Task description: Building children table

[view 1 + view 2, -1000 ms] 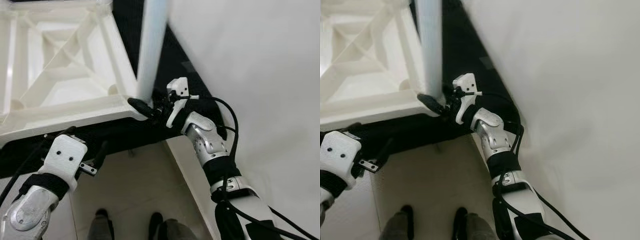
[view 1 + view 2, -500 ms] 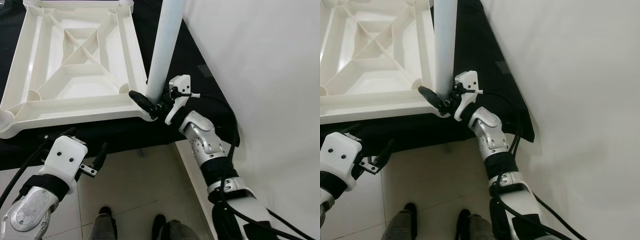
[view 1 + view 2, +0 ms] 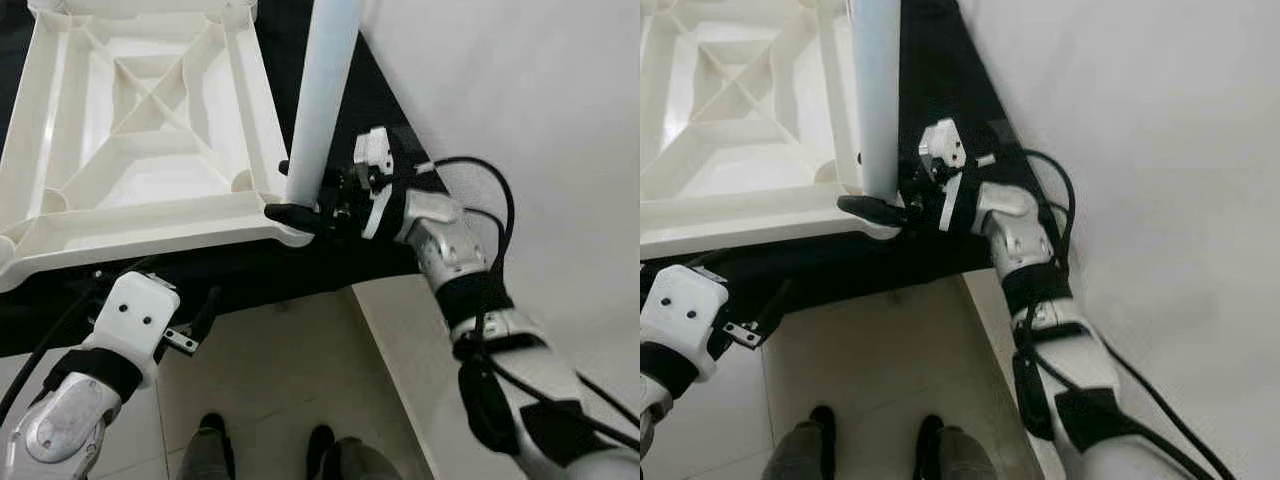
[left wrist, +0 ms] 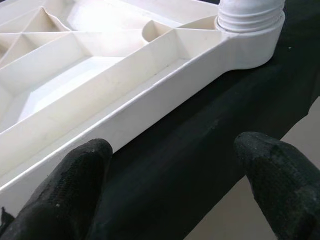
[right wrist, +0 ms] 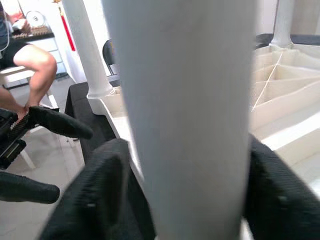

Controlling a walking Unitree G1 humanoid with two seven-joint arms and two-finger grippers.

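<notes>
From the head, the right gripper's fingers are open around an upright white table leg (image 3: 322, 100) at the overturned tabletop's (image 3: 140, 130) near corner, on black cloth (image 3: 930, 60) over tiled floor (image 3: 270, 380). Left wrist: the left gripper (image 4: 175, 190), fingers apart, hovers beside the tabletop's edge. Right wrist: a seated person (image 5: 25, 60) sits beyond.

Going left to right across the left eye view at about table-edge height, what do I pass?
Left hand below the edge → upturned white tabletop → upright white table leg → right hand around the leg's base → right arm → white wall.
</notes>
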